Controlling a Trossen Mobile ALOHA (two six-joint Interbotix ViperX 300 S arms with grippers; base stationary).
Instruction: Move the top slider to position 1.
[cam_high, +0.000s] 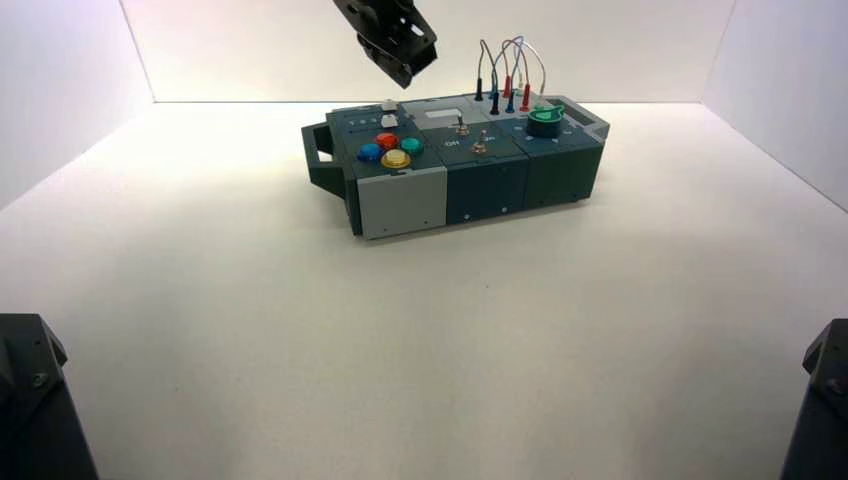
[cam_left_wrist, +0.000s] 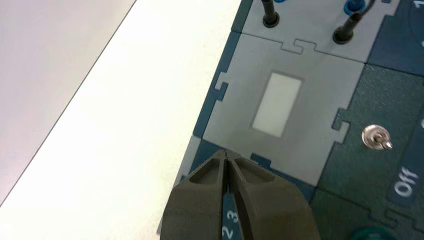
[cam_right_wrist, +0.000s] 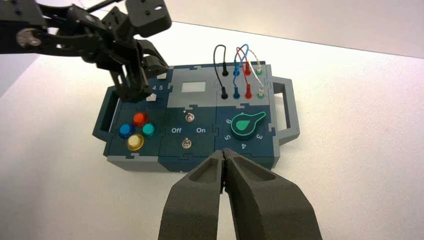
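The dark teal box (cam_high: 487, 186) stands at the far middle of the table. Two white slider knobs sit on its left rear panel; the top slider (cam_high: 389, 104) is the farther one, and it also shows as the top slider (cam_right_wrist: 161, 76) beside the grey display panel. My left gripper (cam_high: 403, 72) hovers shut above that panel, a little over the knobs. In the left wrist view the left gripper (cam_left_wrist: 226, 153) covers the track, with only numerals 2 and 3 (cam_left_wrist: 230, 224) showing between its fingers. Position 1 is hidden. My right gripper (cam_right_wrist: 225, 152) is shut, held back in front of the box.
Four round coloured buttons (cam_high: 390, 150) sit in front of the sliders. Two metal toggle switches (cam_high: 463, 128) stand mid-box, a green knob (cam_high: 545, 115) to the right, and looped wires (cam_high: 505, 70) plugged in behind. A handle (cam_high: 322, 150) juts from the box's left end.
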